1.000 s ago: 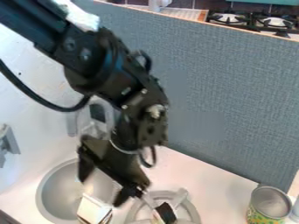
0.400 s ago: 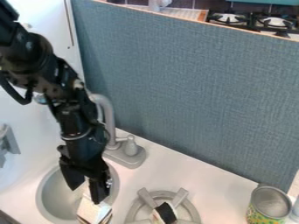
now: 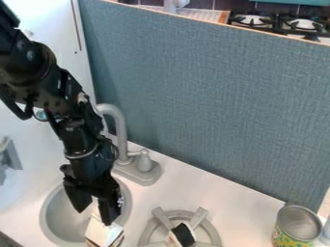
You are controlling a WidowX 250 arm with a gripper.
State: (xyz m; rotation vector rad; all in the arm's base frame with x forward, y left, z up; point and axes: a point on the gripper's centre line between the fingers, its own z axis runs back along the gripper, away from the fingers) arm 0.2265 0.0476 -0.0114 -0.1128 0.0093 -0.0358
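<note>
My black gripper hangs over the round sink basin at the lower left. Its two fingers stand apart, pointing down, with no object seen held. Just below the right finger is a small white box-like item with darker edges, at the front of the basin; whether they touch I cannot tell. On the grey burner to the right of the sink lies a black and white object.
A grey faucet rises behind the sink, close to the arm. At the lower right stands a tin can with a green and yellow pattern. A tall blue-grey panel runs along the counter's back.
From between the sink and burner, the gripper has swung left to over the basin, uncovering the faucet. Since the middle frame it has barely shifted. The white item and burner object stay put.
</note>
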